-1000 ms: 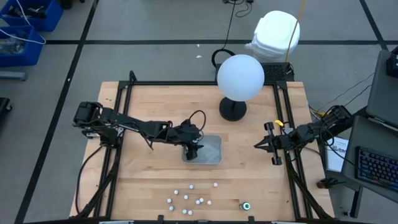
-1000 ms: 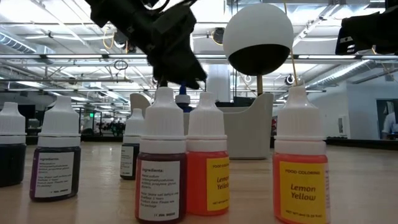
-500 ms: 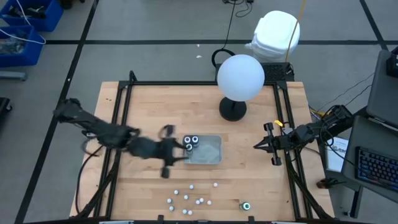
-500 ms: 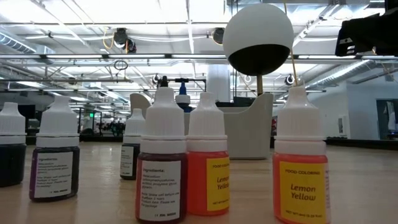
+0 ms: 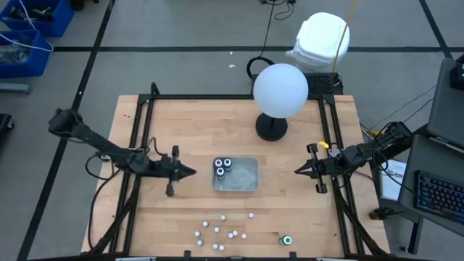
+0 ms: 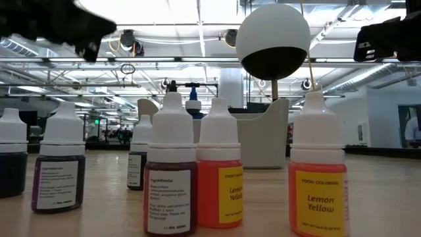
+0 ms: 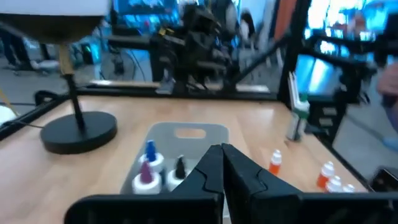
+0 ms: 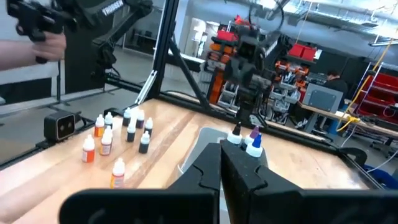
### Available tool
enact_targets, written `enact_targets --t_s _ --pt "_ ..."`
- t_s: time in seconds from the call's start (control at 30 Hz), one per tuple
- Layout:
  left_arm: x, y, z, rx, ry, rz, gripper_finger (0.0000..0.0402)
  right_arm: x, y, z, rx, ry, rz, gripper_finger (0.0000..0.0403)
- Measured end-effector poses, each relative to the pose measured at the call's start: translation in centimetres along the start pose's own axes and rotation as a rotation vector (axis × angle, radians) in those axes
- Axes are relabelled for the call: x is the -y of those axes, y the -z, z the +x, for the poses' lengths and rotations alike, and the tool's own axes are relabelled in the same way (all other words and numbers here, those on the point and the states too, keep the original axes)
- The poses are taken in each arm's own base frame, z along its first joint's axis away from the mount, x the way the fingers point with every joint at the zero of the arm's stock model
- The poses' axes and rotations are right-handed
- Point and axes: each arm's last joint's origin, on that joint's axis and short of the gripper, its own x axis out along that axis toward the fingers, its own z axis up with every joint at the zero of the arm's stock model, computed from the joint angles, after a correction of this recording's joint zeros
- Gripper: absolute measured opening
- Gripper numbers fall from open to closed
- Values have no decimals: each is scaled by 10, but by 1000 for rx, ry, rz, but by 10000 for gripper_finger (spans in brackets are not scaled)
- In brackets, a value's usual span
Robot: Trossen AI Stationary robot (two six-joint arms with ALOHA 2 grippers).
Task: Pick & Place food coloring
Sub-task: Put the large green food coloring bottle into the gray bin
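White-capped food coloring (image 6: 171, 174) bottles hold red, yellow, dark liquid; left gripper (image 5: 190, 172) and right gripper (image 5: 298, 171) fingers clenched empty.

3 bottles (image 5: 223, 166) in 1 tray (image 5: 247, 176), approx. 11 loose bottles (image 5: 221, 230), 1 lamp (image 5: 280, 90)

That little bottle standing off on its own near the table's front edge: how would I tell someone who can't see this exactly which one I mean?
Start at the clear tray in the middle of the wooden table. Go toward the front edge, past the cluster of white-capped bottles, then toward the right arm's side. The lone bottle stands apart from them and shows a teal ring on top, not a plain white cap.
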Motion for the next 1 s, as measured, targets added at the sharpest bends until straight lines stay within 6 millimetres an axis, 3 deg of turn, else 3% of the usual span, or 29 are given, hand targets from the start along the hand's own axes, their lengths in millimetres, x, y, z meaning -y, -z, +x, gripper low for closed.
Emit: enact_targets --t_s 0.2,0.47,0.57,0.77,1.0 --pt "-14 31 -18 33 -4 -35 3 0 1 1 -11 -4 -33 0" --pt "-16 34 -17 -1 -74 -16 11 2 -3 1 15 61 -33 0" --pt "-16 35 -17 -13 -83 -19 18 1 -2 3 -51 64 -51 0" --pt "-17 44 -17 -97 -99 -114 14 -4 -51 25 -186 -28 -72 0" --pt "-18 46 -18 -103 -149 -147 4 -46 -94 88 -548 -83 -159 0"
